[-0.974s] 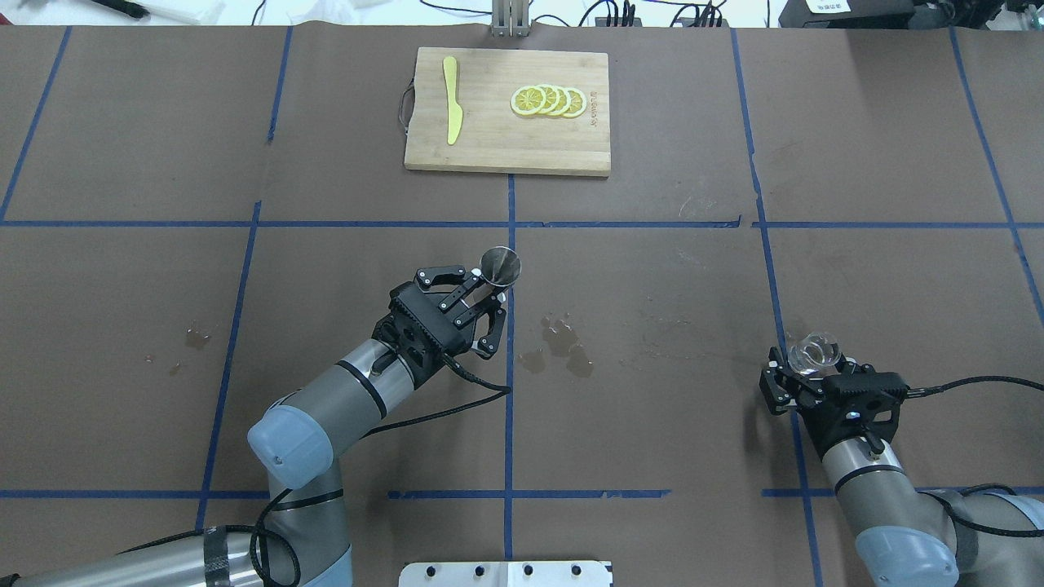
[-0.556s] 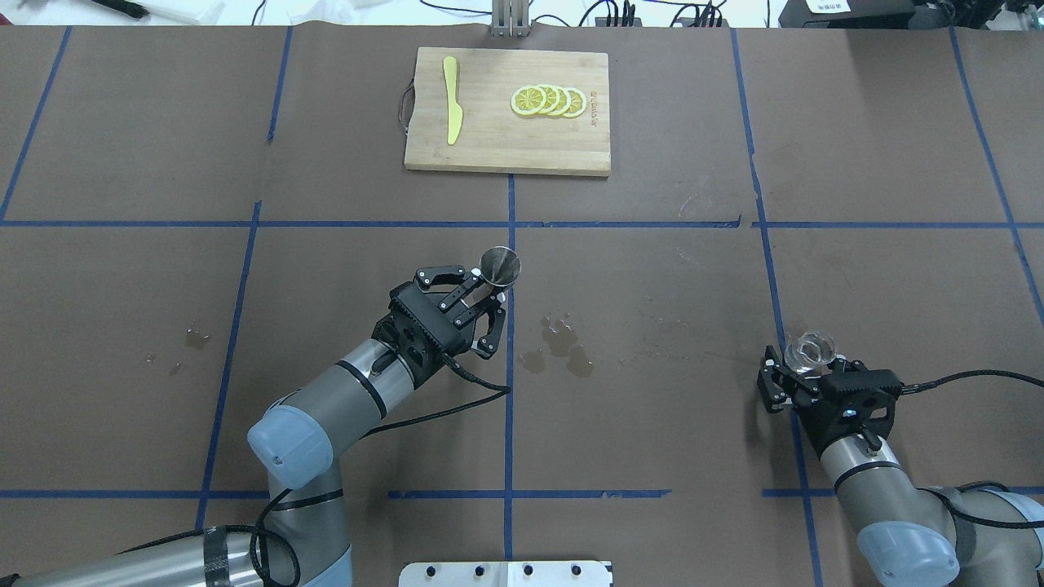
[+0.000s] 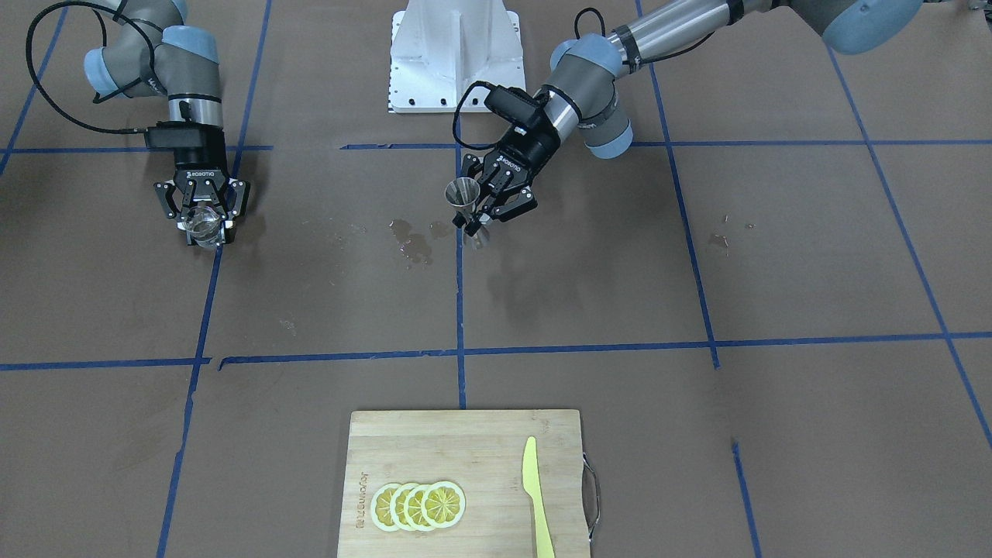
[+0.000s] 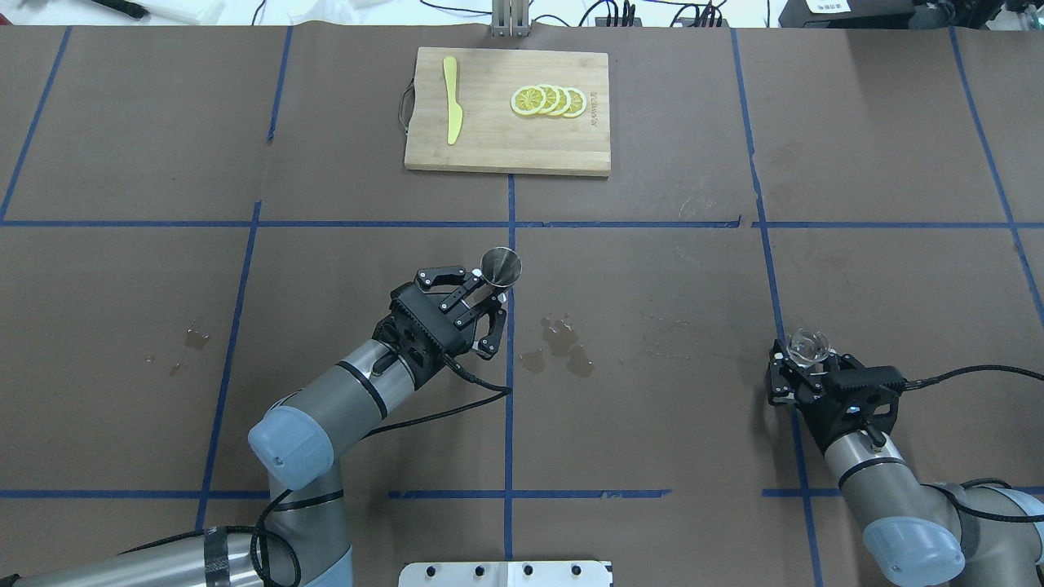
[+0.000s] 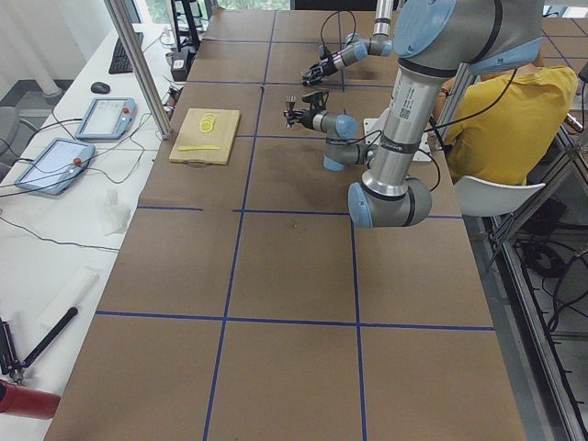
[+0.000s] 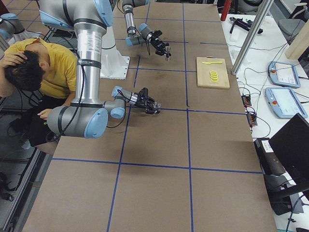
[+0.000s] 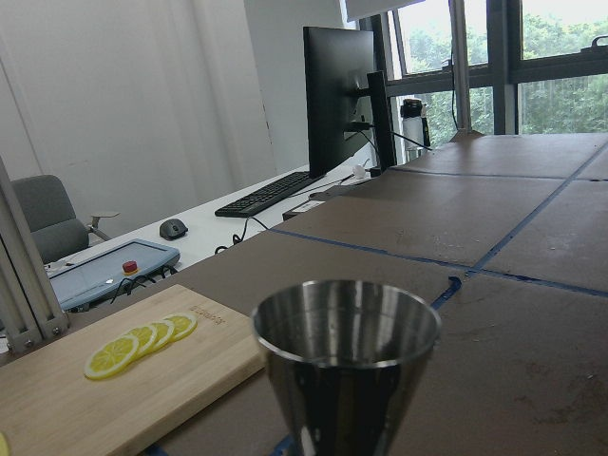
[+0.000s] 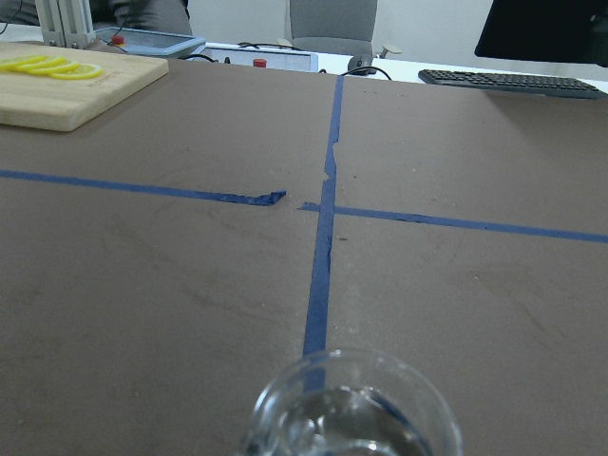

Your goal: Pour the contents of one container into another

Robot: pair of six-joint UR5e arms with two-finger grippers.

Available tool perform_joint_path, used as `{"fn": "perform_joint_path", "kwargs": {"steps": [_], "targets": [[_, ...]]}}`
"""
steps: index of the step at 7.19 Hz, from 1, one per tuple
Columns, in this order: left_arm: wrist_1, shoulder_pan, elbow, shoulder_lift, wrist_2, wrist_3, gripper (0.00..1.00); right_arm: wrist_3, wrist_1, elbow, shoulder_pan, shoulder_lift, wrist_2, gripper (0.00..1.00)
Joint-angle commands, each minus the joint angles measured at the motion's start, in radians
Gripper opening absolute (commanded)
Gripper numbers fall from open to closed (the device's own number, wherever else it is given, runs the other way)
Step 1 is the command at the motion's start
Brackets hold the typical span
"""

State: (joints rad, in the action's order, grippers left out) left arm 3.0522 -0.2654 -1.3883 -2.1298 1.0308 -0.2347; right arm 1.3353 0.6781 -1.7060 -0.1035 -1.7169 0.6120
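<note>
You are at the carrying step: your left gripper (image 4: 488, 287) is clamped on the steel jigger (image 4: 500, 267), held upright near the middle of the tabletop (image 4: 652, 277). Your right gripper (image 4: 803, 363) is closing around the glass cup (image 4: 805, 346), well apart to the right. Next, bring the cup across and tip its lip over the jigger's mouth (wet spots (image 4: 561, 346) warn of spills). Since a second ago only the right arm has shifted slightly; the jigger hasn't moved.

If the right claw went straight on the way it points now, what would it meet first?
The tabletop: the right claw, closing on the glass cup, points down at a slant just over the table; the cutting board lies left of that line.
</note>
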Motion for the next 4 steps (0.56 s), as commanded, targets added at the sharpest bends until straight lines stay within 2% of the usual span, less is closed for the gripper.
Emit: {"fn": "perform_joint_path", "kwargs": {"steps": [1, 2, 4], "targets": [[0.0, 0.0, 0.0, 0.001, 0.0, 0.0, 0.0, -0.014, -0.002, -0.044, -0.007, -0.012, -0.001, 0.03], [-0.001, 0.002, 0.0, 0.001, 0.0, 0.0, 0.0, -0.022, -0.002, -0.066, -0.008, -0.013, -0.001, 0.0], [0.0, 0.0, -0.002, 0.001, 0.002, 0.003, 0.0, -0.074, 0.006, -0.124, -0.013, -0.001, -0.006, 0.0]]}}
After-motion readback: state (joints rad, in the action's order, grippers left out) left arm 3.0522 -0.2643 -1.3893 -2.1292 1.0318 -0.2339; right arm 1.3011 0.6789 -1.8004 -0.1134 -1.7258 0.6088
